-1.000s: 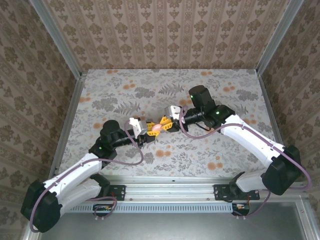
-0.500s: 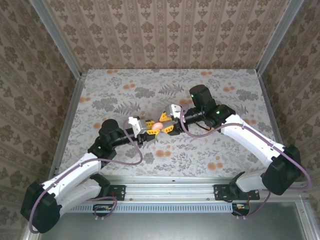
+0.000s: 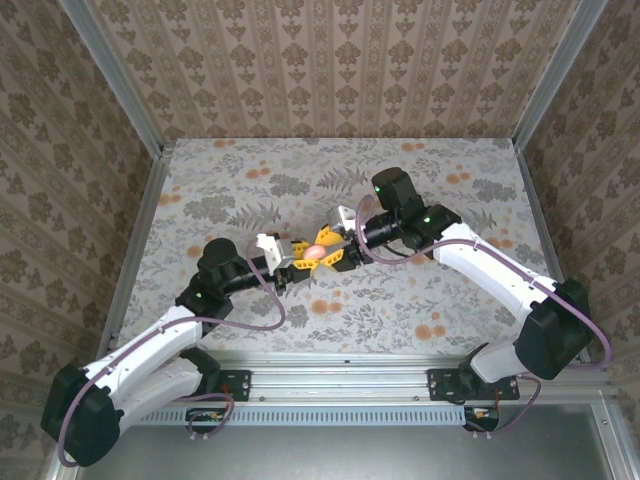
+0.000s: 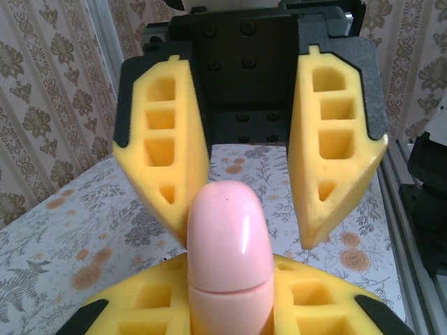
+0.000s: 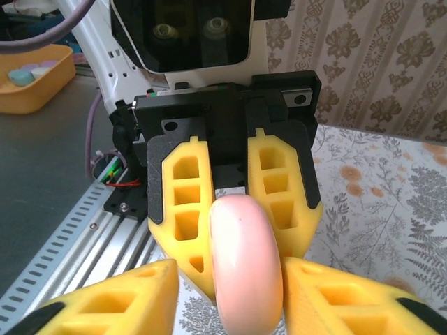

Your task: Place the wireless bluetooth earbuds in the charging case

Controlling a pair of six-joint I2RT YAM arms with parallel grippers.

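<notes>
Above the desk (image 3: 220, 170), your right hand (image 3: 335, 247) has just spread wide off the closed charging case (image 4: 229, 258) that your left hand (image 3: 301, 259) clamps, so opening it likely remains.

The right gripper (image 3: 332, 250), closed on the case (image 3: 318, 250) a second ago, now stands with its jaws spread on either side of it, while the right arm (image 3: 480, 262) has swung its black upper joint a little left and the case has shifted slightly toward that arm
</notes>
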